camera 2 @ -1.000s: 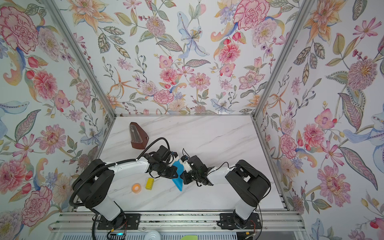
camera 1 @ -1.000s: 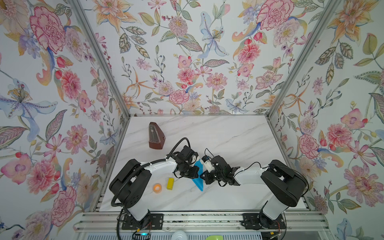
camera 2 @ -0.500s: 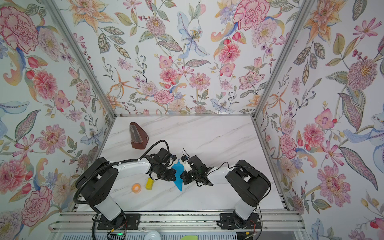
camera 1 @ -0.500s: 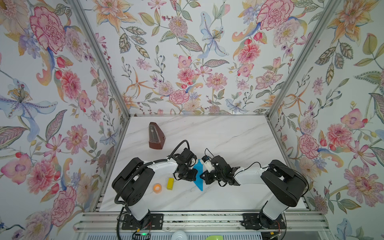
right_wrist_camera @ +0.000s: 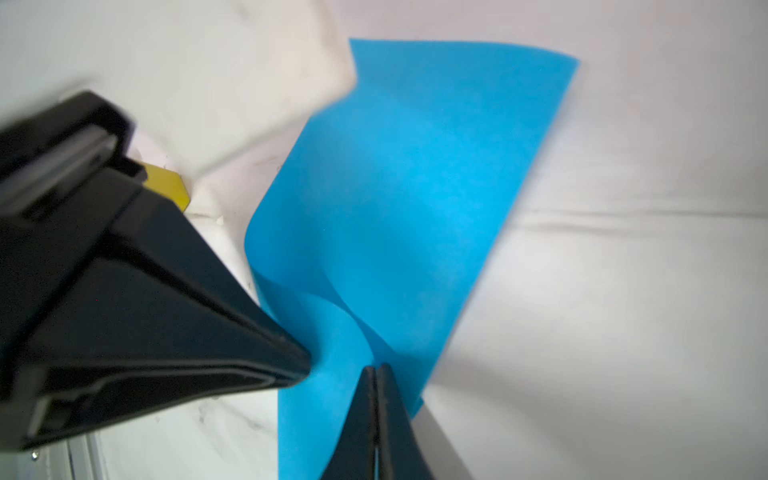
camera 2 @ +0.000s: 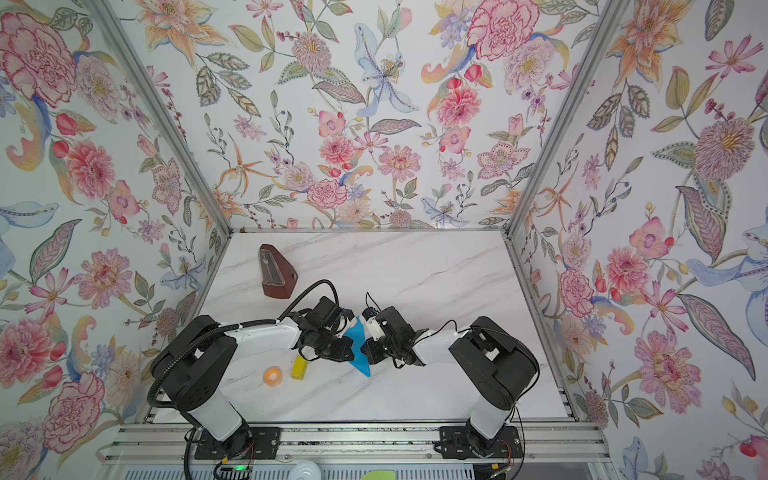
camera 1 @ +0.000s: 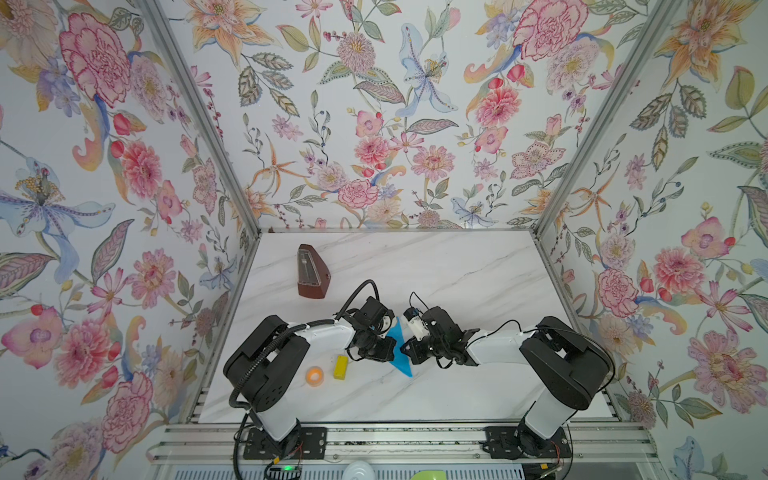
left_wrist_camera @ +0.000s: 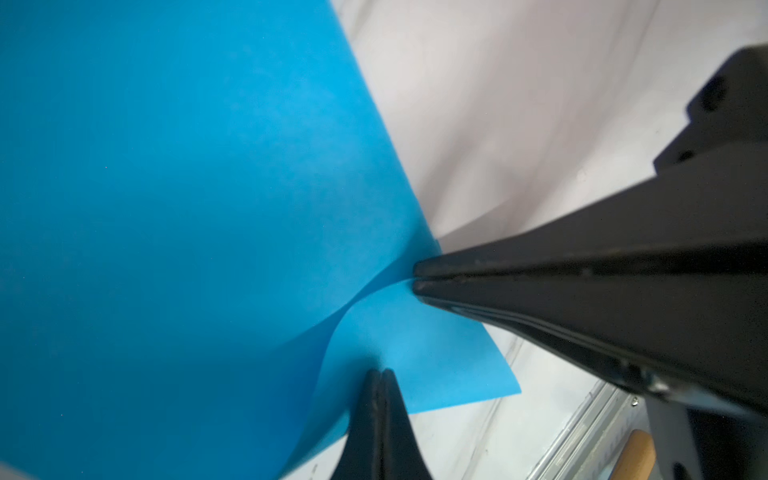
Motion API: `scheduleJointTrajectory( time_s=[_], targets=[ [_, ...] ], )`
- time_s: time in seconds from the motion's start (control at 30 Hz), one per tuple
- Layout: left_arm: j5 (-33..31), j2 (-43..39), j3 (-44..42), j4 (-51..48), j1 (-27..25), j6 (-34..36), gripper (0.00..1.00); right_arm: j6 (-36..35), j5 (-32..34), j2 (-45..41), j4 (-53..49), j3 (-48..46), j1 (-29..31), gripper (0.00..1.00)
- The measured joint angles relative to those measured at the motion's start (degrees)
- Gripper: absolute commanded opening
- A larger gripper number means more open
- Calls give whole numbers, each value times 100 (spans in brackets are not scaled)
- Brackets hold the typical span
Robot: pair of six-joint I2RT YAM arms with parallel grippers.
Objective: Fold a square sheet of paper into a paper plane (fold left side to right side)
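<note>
Toward the 6 o'clock edge of the marble worktop (camera 1: 457, 270), the blue sheet of paper (camera 1: 398, 332) sits curled between the two arms, a narrow strip with its tip pointing to 5 o'clock. The right claw (left_wrist_camera: 417, 279), at the sheet's 3 o'clock, is clenched on an edge where two layers curl together. The left claw (left_wrist_camera: 380, 380), at 9 o'clock, is clenched too, tips against the lower flap — whether paper sits between them I cannot tell. A yellow block (camera 1: 340, 367) lies at the sheet's 8 o'clock, apart from it.
</note>
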Motion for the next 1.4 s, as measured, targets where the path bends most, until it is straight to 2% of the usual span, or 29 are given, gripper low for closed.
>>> scheduleJointTrajectory(
  time_s=[0.1, 0.23, 0.37, 0.5, 0.6, 0.77, 0.97, 1.4],
  targets=[
    [55, -57, -221, 463, -13, -376, 0, 72, 57, -74, -496, 304, -63, 28],
    [17, -111, -455, 1021, -98, -933, 0, 407, 236, -654, -1071, 514, -72, 33],
    [-144, -111, -621, 1556, -282, -1491, 0, 1099, 516, -1388, -1255, 538, -15, 22],
    [-310, -125, -772, 1954, -400, -1897, 0, 2063, 717, -1720, -1421, 509, 111, 10],
    [-402, -170, -894, 2157, -424, -2111, 0, 2861, 697, -1716, -1670, 470, 155, 8],
    [-450, -195, -1038, 2437, -428, -2365, 0, 3722, 391, -1447, -1683, 195, 229, 5],
    [-472, -197, -1123, 2632, -439, -2514, 0, 4181, 81, -929, -1521, 170, 433, 1],
    [-516, -197, -1126, 2649, -450, -2533, 0, 4341, 96, -470, -1589, 286, 444, 0]
  ],
)
